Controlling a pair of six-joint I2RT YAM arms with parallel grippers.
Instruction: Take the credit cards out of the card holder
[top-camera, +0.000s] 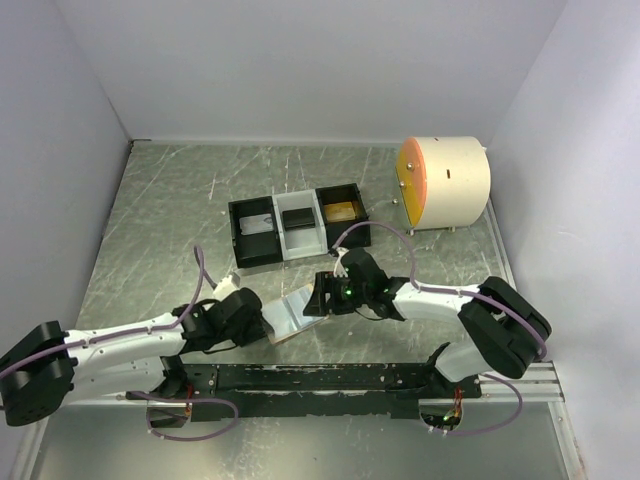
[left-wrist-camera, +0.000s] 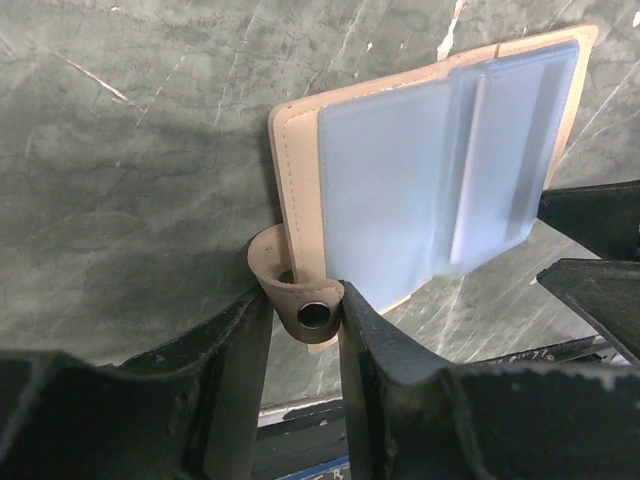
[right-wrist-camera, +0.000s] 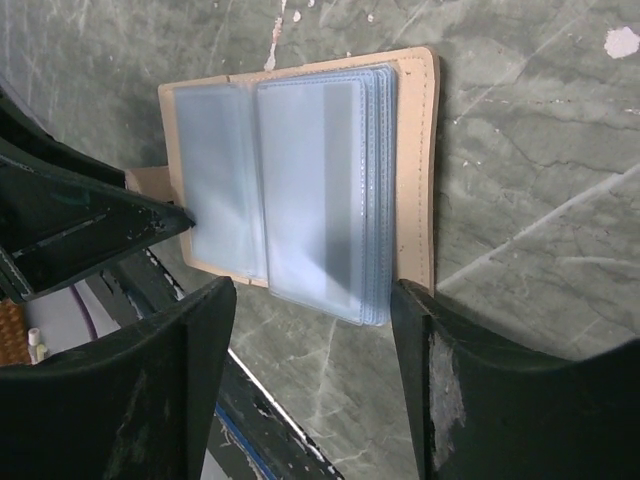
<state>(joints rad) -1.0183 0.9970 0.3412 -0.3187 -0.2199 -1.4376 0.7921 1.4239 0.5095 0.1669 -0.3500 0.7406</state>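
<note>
Left jaws: the left gripper (left-wrist-camera: 305, 300) stood at a narrow gap, pinched on the tan leather snap tab (left-wrist-camera: 275, 270) with its metal stud.
Right jaws: the right gripper (right-wrist-camera: 312, 288) gaped wide and held nothing.
Holder: the thin tan bifold card holder with pale blue plastic sleeves (left-wrist-camera: 400, 190) lay open and flat on the grey marbled table (right-wrist-camera: 520, 150), between the two grippers.
Bearing: it lay straight ahead of the right jaws, sleeve stack in line with their gap; its long span ran gripper to gripper.
Cards: no credit cards showed in the sleeves; a flat gold card (top-camera: 341, 210) sat in the black-and-white three-compartment tray (top-camera: 234, 238), well apart.
Nearer arm: the left, on the tab; the right looked free to work the sleeves.
</note>
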